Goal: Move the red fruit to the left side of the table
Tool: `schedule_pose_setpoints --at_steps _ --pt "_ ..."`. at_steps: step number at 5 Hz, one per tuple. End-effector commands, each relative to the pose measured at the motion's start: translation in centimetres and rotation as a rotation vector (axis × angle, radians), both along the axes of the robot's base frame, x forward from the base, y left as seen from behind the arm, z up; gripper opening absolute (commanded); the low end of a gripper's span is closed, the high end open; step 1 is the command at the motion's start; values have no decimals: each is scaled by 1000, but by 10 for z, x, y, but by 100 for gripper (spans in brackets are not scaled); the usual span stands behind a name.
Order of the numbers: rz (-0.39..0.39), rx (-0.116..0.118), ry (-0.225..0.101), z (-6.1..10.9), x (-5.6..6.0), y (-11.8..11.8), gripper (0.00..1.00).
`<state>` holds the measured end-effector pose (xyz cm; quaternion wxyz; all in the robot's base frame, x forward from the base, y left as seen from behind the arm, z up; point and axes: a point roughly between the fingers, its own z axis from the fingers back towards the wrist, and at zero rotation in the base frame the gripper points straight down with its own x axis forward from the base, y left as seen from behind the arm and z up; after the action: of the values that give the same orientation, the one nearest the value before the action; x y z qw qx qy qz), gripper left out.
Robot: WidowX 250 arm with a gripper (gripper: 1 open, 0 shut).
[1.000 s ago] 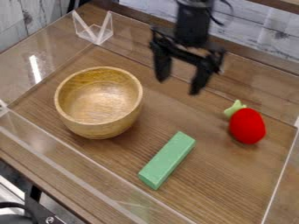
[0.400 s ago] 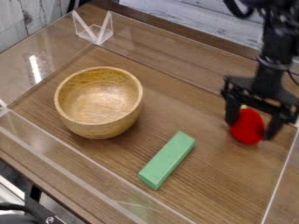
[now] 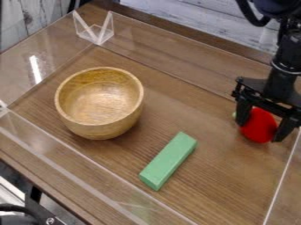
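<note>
The red fruit (image 3: pixel 259 130) sits on the wood-grain table (image 3: pixel 200 97) at the far right, close to the clear wall. My gripper (image 3: pixel 263 121) hangs straight down over it, open, with one black finger on each side of the fruit. The fingers (image 3: pixel 244 111) reach low around it and do not look pressed against it. The fruit's green top is hidden behind the gripper.
A round wooden bowl (image 3: pixel 101 102) stands at the left centre. A green rectangular block (image 3: pixel 170 161) lies at the front middle. Low clear acrylic walls (image 3: pixel 282 189) edge the table, with a clear stand (image 3: pixel 93 29) at the back left.
The gripper has travelled from the back middle of the table to the right and down, and now straddles the red fruit. It stayed open throughout. The fruit shifted a little to the right; nothing else moved.
</note>
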<state>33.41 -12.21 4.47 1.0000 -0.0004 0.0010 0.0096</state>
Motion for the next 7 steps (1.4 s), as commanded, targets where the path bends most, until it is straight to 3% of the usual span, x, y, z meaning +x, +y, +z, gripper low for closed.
schedule_pose_setpoints --at_steps 1,2,4,7 --pt "-58 0 -57 16 5 9 100" --pt "-119 12 -74 20 -1 14 100" --pt "36 30 -112 12 9 7 100" --pt "306 33 -133 34 -11 17 100"
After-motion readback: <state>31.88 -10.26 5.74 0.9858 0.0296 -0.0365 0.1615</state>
